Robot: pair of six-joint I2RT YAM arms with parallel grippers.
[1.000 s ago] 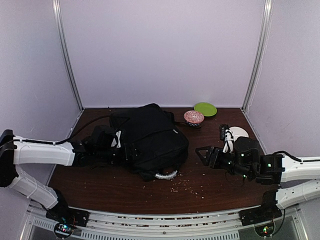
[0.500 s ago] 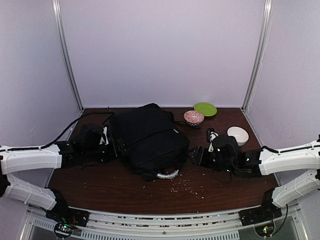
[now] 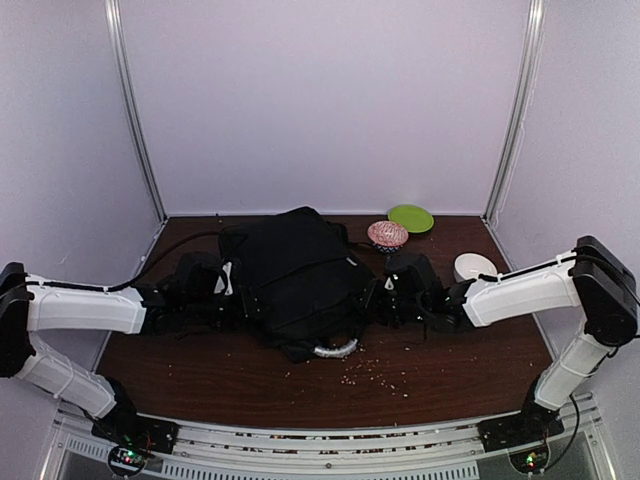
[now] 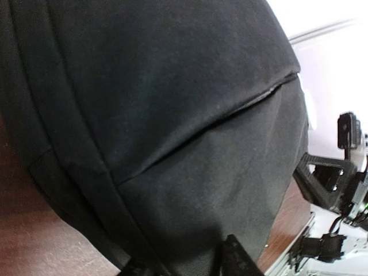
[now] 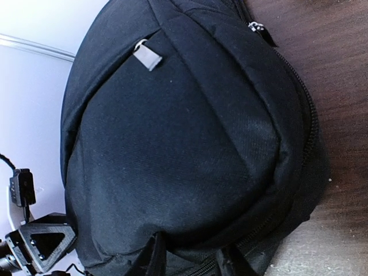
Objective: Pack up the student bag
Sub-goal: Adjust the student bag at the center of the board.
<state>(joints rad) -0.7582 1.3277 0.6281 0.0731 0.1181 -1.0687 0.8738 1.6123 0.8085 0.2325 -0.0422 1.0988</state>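
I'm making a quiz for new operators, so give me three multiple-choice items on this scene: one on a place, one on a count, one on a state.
1. Where is the green plate?
A. at the near edge
B. at the back of the table, just behind the pink bowl
C. in the left corner

2. How many bowls are on the table?
A. one
B. two
C. four

3. How is the student bag placed?
A. hanging in the air
B. upright against the back wall
C. lying on the table

Answers:
1 B, the plate lies right of centre at the back.
2 B, only the pink bowl and the white bowl show.
3 C, it lies on the wood with its handle at the near end.
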